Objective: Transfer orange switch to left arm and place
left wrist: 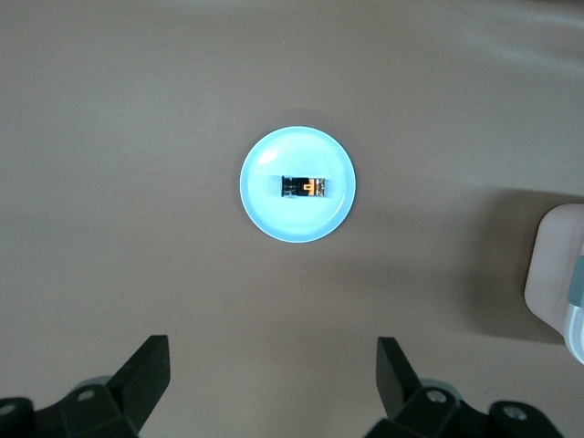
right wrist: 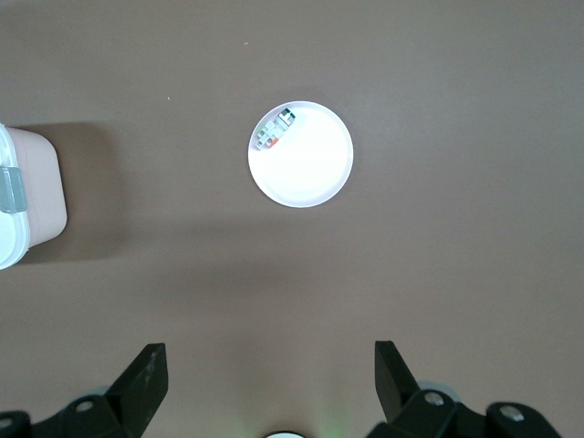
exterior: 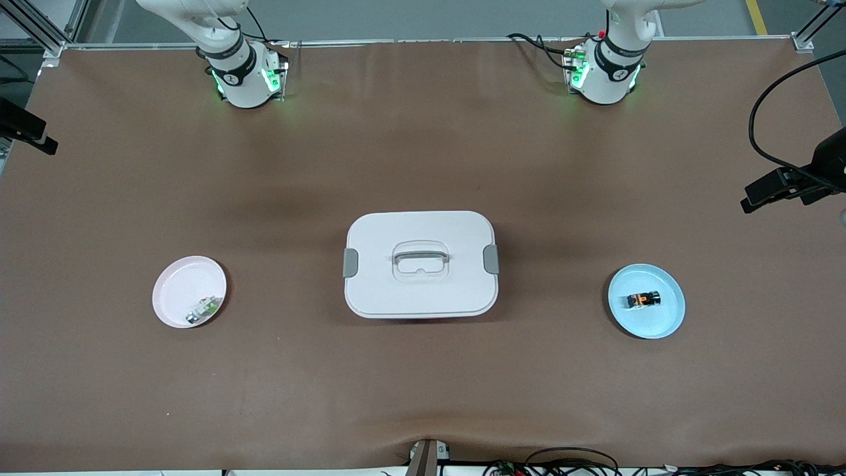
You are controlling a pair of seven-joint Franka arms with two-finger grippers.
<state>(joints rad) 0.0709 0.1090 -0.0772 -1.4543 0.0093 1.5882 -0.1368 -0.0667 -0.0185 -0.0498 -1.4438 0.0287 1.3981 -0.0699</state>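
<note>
- The orange switch (exterior: 644,299) lies on its side in the middle of a blue plate (exterior: 667,320); its black body and orange cap show clearly in the left wrist view (left wrist: 304,186).
- The blue plate (left wrist: 265,205) sits on the tabletop (exterior: 423,165) toward the left arm's end, about midway between the edge where the bases stand and the edge nearest the front camera.
- The box (exterior: 421,264), white with a grey handle and grey side clips, stands closed at the middle of the tabletop, between the two plates and well apart from each.
- A pink plate (exterior: 178,284) sits toward the right arm's end, carrying a small green-and-white part (exterior: 203,309) against its rim nearest the front camera.
- The left gripper (left wrist: 274,388) hangs high over the tabletop above the blue plate, jaws spread wide, nothing between them.
- The right gripper (right wrist: 271,388) hangs high above the pink plate (right wrist: 315,173), jaws likewise spread wide and empty.
- Both arms rise from green-lit bases along the tabletop's farthest edge.
</note>
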